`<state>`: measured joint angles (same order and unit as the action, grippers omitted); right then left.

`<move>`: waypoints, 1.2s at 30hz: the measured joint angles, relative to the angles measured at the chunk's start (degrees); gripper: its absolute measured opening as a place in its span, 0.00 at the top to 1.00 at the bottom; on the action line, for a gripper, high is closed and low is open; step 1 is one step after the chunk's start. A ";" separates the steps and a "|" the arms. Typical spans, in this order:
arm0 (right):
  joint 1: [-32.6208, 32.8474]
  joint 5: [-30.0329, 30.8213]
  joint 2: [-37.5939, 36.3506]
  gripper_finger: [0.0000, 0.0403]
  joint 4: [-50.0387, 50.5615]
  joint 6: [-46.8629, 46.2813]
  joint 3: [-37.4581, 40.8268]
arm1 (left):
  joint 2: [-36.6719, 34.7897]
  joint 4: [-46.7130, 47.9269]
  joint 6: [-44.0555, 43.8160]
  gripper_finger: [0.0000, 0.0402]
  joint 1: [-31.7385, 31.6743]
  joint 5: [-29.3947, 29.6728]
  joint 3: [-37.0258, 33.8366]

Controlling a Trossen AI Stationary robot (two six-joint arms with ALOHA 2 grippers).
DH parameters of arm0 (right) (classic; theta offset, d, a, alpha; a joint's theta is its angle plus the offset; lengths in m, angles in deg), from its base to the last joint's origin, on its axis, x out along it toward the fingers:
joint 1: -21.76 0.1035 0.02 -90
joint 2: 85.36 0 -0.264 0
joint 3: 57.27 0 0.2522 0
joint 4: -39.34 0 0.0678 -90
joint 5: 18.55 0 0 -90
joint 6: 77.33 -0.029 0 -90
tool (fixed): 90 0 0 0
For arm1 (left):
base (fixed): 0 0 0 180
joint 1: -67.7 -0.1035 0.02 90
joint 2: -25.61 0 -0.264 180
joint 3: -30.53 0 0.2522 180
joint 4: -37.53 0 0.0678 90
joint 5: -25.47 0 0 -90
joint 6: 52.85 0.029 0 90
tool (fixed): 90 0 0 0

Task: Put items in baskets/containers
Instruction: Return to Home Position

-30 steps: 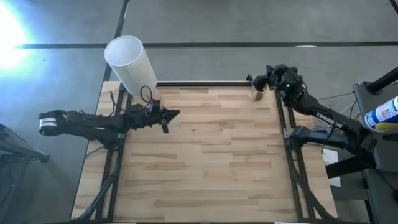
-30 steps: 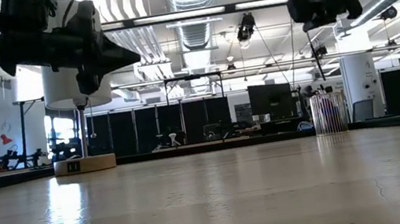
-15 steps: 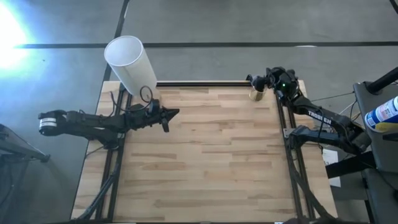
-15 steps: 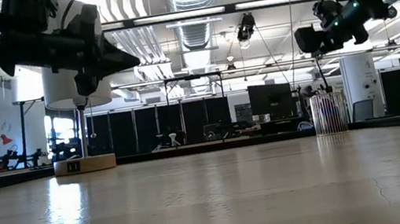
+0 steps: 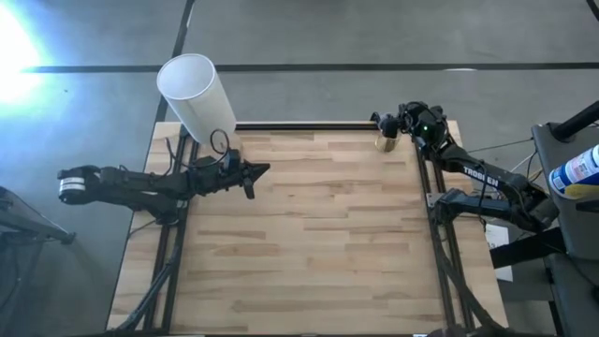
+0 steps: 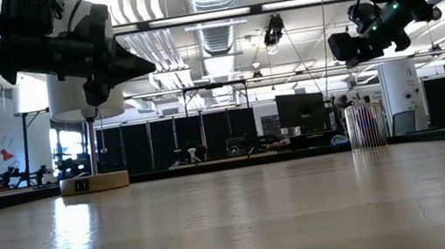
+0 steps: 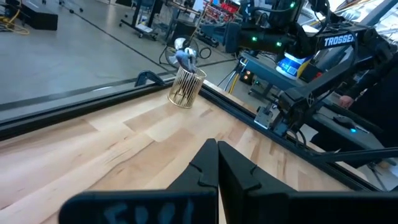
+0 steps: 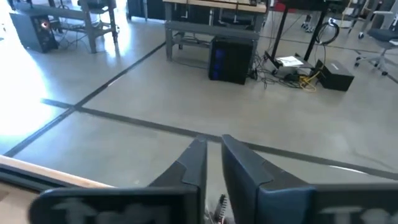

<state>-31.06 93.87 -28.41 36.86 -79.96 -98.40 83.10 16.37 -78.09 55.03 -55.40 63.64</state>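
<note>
Right claw (image 5: 377, 120) hangs above the cup (image 5: 385, 143), its contents (image 7: 185, 59) barely discernible

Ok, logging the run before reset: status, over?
Left gripper shut, over wooden table, left side. Right gripper slightly open, empty, raised over small yellowish wire cup. Bulky items inside it. Nothing blocking.

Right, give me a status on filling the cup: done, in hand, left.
Done: the items sit bunched in the wire cup at the far right corner of the wooden table; no item lies loose on it. In hand: nothing; the right pincer hangs empty over the cup, the left pincer is shut and empty. Left: only parking both arms, it seems.
</note>
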 joint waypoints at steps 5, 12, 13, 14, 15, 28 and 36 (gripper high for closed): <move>0.04 0.04 -0.21 0.78 2.34 -1.19 -0.04 | 0.00 -0.08 -0.01 1.00 0.00 -0.01 0.00; 2.40 -0.83 -2.36 0.74 4.36 -3.36 -0.12 | -0.23 -0.03 0.00 1.00 0.00 -0.22 0.00; 3.08 -1.83 -2.96 0.75 4.38 -2.83 -0.32 | -0.45 -0.03 0.07 1.00 0.00 -0.48 0.00; 3.82 -3.14 -3.67 0.76 4.47 -2.22 -0.52 | -0.73 -0.05 0.51 1.00 0.00 -1.05 0.00; 4.66 -4.53 -4.48 0.78 5.04 -1.69 -0.82 | -1.09 -0.05 1.42 1.00 -0.02 -1.96 0.00; 26.70 -13.82 -10.60 0.98 11.33 -4.06 -3.91 | -10.52 9.21 10.60 1.00 -0.02 -5.62 0.00; 40.20 -14.08 -15.61 0.98 11.36 -7.72 -3.21 | -18.39 18.08 12.70 1.00 -0.02 -5.64 -0.66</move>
<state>9.13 79.79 -44.02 48.21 -87.68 -101.61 64.72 34.45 -65.39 55.01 -61.04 62.98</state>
